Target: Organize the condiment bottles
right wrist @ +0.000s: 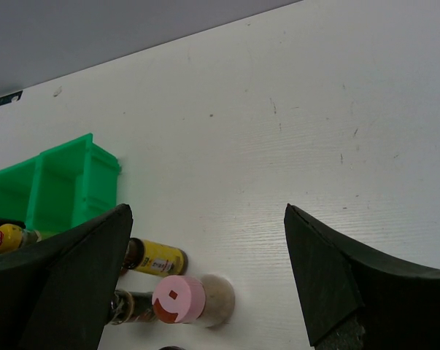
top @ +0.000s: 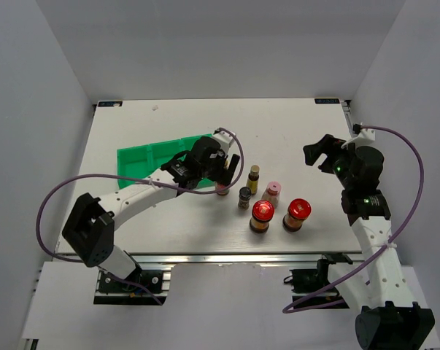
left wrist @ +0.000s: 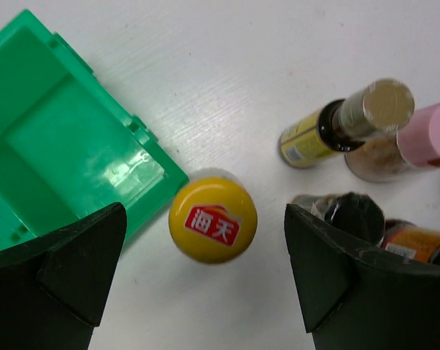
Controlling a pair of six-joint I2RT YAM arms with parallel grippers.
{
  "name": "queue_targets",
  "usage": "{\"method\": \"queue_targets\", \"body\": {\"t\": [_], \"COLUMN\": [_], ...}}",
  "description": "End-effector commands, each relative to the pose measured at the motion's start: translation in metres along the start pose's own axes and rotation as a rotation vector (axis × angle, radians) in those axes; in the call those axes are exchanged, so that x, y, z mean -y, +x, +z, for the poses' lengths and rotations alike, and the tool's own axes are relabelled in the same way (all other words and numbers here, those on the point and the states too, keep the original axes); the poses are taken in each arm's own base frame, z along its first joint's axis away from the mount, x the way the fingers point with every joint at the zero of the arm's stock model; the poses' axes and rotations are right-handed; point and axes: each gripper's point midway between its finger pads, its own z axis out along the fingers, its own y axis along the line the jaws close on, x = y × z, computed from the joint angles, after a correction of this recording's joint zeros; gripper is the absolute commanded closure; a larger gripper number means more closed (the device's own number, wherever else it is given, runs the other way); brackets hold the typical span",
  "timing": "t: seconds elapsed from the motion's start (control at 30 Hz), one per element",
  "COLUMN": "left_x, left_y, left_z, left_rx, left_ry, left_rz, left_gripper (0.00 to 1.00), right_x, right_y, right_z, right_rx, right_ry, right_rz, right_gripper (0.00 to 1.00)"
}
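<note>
Just beside the right end of the green tray [left wrist: 59, 131], a yellow-capped bottle [left wrist: 212, 220] stands upright, long axis vertical, cap pointing up at the left gripper [left wrist: 205, 271], which hangs above it wide open w/ nothing held. Risk: going down, one finger may catch the tray wall, or the other may knock the grey-capped bottle [left wrist: 349, 211], bc both are close. The right gripper [right wrist: 209, 277], well apart on the right, is also open & empty.

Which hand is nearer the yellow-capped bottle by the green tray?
Left. The left hand straddles the yellow-capped bottle from above; the right hand hangs open well off to its right.
</note>
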Motion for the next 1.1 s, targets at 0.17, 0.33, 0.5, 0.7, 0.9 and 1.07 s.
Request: {"method": "queue_targets", "body": {"t": [0.17, 0.33, 0.5, 0.7, 0.9, 1.07], "left_x": [0.0, 0.001, -0.001, 0.005, 0.01, 0.009], "left_y": [-0.032, -0.023, -0.019, -0.017, -0.029, -0.06], "left_z": [0.001, 0.002, 0.007, 0.009, -0.002, -0.028], "left_rx": [0.076, 0.068, 0.047, 0.034, 0.071, 0.169], "left_ry": [-0.037, -0.031, -0.046, -0.017, 0.015, 0.021], "left_rz": [0.006, 0.005, 0.01, 0.003, -0.009, -0.027], "left_gripper": [0.03, 0.09, 0.26, 0.46, 0.75, 0.89], "right_x": [0.0, 0.0, 0.003, 0.004, 0.007, 0.006], "right_y": [-0.016, -0.016, -0.017, -0.017, -0.018, -0.018], "right_z": [-0.004, -0.004, -0.005, -0.006, -0.007, -0.006], "right_rx": [0.058, 0.061, 0.064, 0.068, 0.076, 0.075], "right_ry": [0.003, 0.007, 0.021, 0.028, 0.041, 0.039], "right_rz": [-0.041, -0.042, -0.047, -0.049, -0.053, -0.053], "right_gripper": [0.11, 0.11, 0.11, 0.11, 0.11, 0.11]}}
